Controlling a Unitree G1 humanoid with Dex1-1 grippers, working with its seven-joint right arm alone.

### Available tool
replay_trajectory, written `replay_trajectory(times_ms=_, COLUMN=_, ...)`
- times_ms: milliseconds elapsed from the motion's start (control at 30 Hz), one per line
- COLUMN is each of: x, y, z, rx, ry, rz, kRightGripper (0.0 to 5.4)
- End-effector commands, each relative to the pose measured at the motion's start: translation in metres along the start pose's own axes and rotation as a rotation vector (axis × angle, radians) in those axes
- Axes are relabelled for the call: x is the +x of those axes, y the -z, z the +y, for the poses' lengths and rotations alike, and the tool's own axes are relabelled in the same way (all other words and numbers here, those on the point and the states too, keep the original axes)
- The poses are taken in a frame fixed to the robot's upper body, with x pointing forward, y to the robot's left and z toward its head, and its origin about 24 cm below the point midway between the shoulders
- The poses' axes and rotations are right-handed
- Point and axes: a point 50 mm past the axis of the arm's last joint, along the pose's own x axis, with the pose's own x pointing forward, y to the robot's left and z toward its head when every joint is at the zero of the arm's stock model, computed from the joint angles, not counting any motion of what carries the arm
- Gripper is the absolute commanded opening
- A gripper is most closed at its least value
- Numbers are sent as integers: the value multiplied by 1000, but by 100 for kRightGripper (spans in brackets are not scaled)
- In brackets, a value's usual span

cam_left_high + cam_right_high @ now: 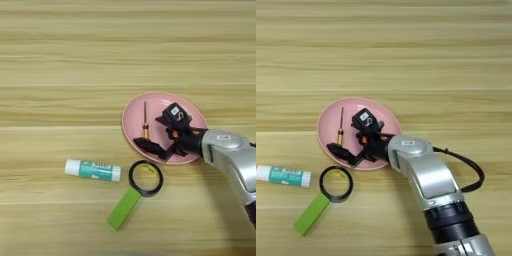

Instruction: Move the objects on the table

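In the left eye view, your tool hung over the pink plate, its two black fingers spread wide apart with nothing between them. The screwdriver lay on the plate's left half, shaft pointing away from you, amber handle just beside the nearer finger; whether they touched, you could not tell. The glue stick lay flat on the tabletop, left of the plate and apart from it. A roll of black tape and a green block lay between them, the black ring just below the plate's rim.

In the right eye view, your silver forearm reached in from the bottom right, a black cable looping beside it. The glue stick sat at the left edge.
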Motion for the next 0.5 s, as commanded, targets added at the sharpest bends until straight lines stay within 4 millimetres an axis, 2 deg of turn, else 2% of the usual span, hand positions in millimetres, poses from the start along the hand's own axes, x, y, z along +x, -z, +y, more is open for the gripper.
replay_trajectory(times_ms=33, x=-3, y=-31, z=-8, rx=-108, ry=51, rz=-89, kRightGripper=535)
replay_trajectory(times_ms=500, x=6, y=-22, z=-16, rx=-99, ry=112, rz=9, kRightGripper=535)
